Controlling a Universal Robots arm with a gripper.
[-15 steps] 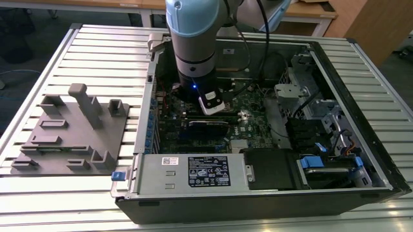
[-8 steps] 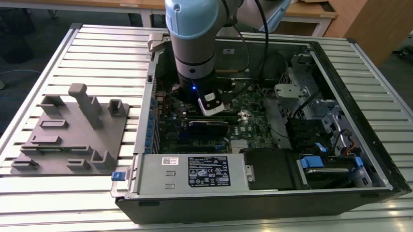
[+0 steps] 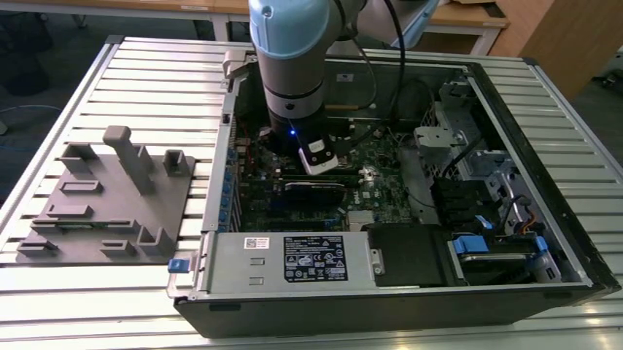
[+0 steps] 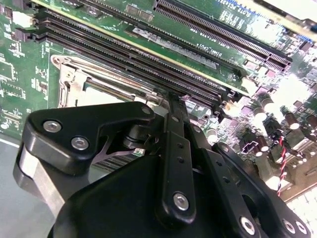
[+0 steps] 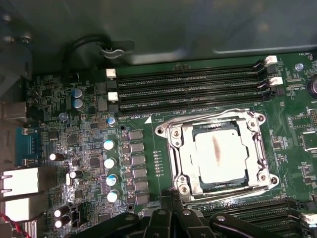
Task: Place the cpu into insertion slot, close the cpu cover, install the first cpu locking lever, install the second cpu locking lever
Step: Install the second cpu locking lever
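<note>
In the first wrist view the cpu point(image 5: 220, 153), a silver square with a brownish streak, lies in the insertion slot point(image 5: 172, 133) on the green board. The cpu cover point(image 5: 185, 151) lies flat around it as a silver frame. One wire locking lever point(image 5: 208, 117) runs along the socket's side by the memory slots, and another point(image 5: 233, 191) runs along the opposite side. My gripper point(image 5: 177, 199) has its black fingers together at the socket's edge, near that second lever's end. In the second wrist view the gripper point(image 4: 167, 96) sits just over the socket frame point(image 4: 74, 82).
The arm point(image 3: 292, 73) reaches down into an open computer case point(image 3: 545, 182) on a slatted table. A power supply point(image 3: 292, 259) and drive bays point(image 3: 477, 244) sit near the front. Long black memory slots point(image 5: 193, 87) flank the socket. A grey fixture plate point(image 3: 107, 197) lies at the exterior view's left.
</note>
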